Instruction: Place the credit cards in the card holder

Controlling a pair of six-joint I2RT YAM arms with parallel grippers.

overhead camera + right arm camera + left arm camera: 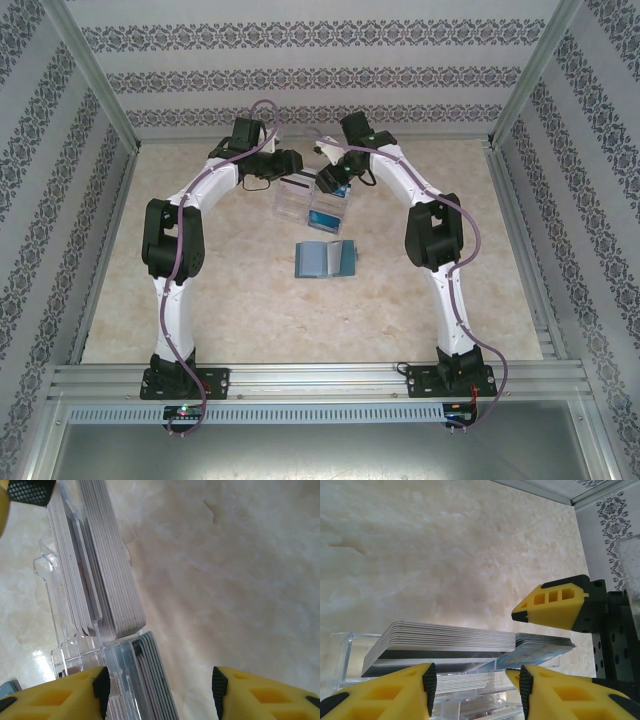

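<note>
L gripper (476, 686): jaws part-way apart, astride one edge of the clear tray (344, 652). Plastic + card edges sit btwn the pads; can't tell if they pinch the wall.

R gripper (160, 684): jaws apart, unclenched, straddling a tray wall + 1 stack of credit cards (154, 680). A gap shows btwn that stack and the R-side pad.

Both tools meet over the tray at far-centre of the table (200, 300), close together. One R finger (554, 605) hangs just above the cards in the L wrist view.

Count:
- 2 arms, 1 tray, 1 card holder (325, 258).
- Cards: at least 3 stacks in the tray's compartments, i.e. a thick pale-edged one, a thinner dark-edged one beside it, and more lower down. Packed too tight to count singly.
- From above, bright blue cards show in the near-R compartment.

Card holder lies open flat on the table, just on the near side of the tray and apart from it.

In the way: tray walls stand btwn pads and stacks, and the 2 grippers crowd each other. Around: patterned walls (320, 60), alu frame (320, 380).
</note>
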